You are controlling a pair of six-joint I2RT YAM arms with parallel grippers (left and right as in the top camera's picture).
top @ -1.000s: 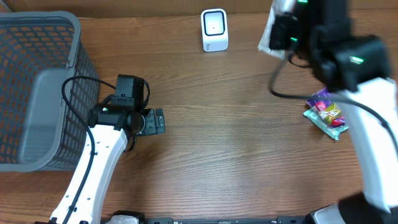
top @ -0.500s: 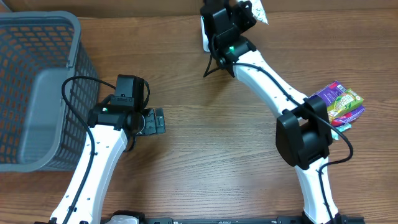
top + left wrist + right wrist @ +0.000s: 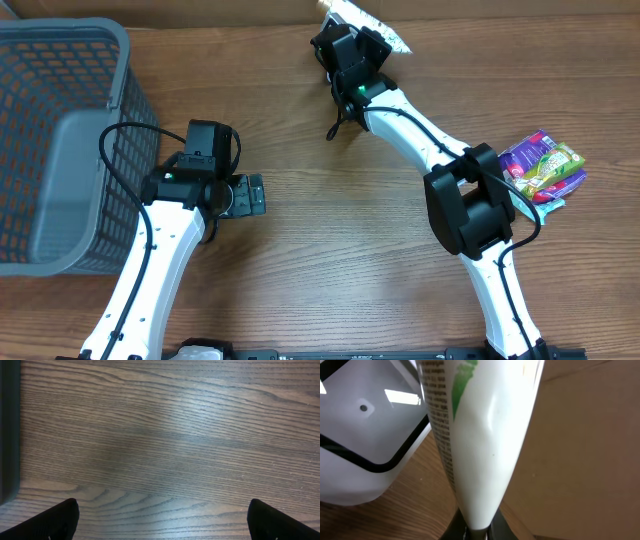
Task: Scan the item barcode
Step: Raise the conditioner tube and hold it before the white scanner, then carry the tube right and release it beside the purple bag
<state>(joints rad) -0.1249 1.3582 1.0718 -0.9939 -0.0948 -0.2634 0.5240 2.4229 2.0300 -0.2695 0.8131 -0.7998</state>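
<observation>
Nearest the robot, at about 9 o'clock on the brown wood-grain table (image 3: 330, 260), the left gripper (image 3: 250, 195) hangs with its fingers spread wide and nothing between them, just beside the grey plastic mesh basket (image 3: 110, 60). Out at 3 o'clock lies a heap of purple and green foil snack packets (image 3: 540, 165). Farthest, at 12 o'clock, the right gripper (image 3: 477, 531) is pinched tight on the bottom edge of a white squeeze tube with green print and fine black text (image 3: 480, 435), held just in front of the white box scanner with a black-framed window (image 3: 365, 430).

The tube looks filled and slick, so it will probably hold its shape. A pinch on the sealed edge, away from the print, suits it best.

A second ago the right arm stood at 2 o'clock and the scanner was uncovered; now the arm covers it. The left arm has not moved.
</observation>
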